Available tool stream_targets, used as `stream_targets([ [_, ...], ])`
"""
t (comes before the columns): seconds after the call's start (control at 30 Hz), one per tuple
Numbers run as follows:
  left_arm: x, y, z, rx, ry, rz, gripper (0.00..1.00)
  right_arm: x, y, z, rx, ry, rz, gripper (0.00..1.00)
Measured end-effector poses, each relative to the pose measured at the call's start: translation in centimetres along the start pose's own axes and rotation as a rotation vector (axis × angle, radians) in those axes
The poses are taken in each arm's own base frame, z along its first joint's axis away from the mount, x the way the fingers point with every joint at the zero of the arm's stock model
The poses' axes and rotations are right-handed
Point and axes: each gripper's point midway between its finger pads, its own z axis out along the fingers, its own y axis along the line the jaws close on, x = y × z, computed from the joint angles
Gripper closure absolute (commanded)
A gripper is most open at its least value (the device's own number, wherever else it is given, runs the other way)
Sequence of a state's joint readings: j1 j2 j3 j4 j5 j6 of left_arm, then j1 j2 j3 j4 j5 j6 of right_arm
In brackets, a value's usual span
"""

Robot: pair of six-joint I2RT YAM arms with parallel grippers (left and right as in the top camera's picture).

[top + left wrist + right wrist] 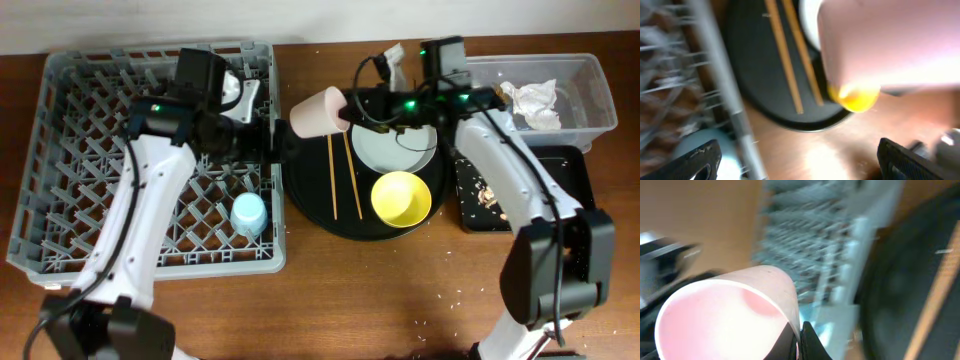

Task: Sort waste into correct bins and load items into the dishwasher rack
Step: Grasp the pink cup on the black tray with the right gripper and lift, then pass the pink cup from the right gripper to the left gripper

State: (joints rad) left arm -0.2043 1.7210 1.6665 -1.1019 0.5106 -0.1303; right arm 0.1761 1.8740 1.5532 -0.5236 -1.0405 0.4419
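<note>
My right gripper (347, 106) is shut on the rim of the pink cup (318, 112) and holds it on its side above the back left part of the round black tray (320, 215). The right wrist view shows the fingers (799, 341) pinching the cup wall (725, 315). My left gripper (283, 143) is open and empty at the rack's right edge, just below the cup; its wrist view (800, 160) shows the cup (890, 40) above. The light blue cup (249, 214) sits in the rack. The grey plate (397, 148), yellow bowl (401, 198) and two chopsticks (333, 175) lie on the round tray.
The clear tub (592, 95) at the back right holds a crumpled white napkin (530, 103). The shallow black tray (530, 215) in front of it holds tan crumbs (487, 190). Small crumbs lie on the brown table.
</note>
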Motion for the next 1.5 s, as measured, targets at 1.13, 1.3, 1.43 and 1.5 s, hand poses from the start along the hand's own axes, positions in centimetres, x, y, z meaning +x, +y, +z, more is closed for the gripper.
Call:
stream_targets([
  [1.13,-2.0,-7.3,-8.2,0.966,-0.088,0.042,0.01,-0.1,7.6,-1.7,-0.349,0.054,-0.231,0.96],
  [1.3,-2.0,-7.3,-8.2,0.968,-0.091,0.049,0.01,-0.2,7.7,-1.7,-0.349,0.054,-0.219,0.96],
  [1.43,-1.9,-7.6,-8.1,0.972,-0.090,0.057,0.01,-0.5,8.0,-2.0,-0.361,0.047,-0.233,0.96],
  [1.5,-1.8,-7.8,-7.9,0.970,-0.082,0.062,0.01,-0.5,8.1,-2.2,-0.366,0.049,-0.232,0.96],
])
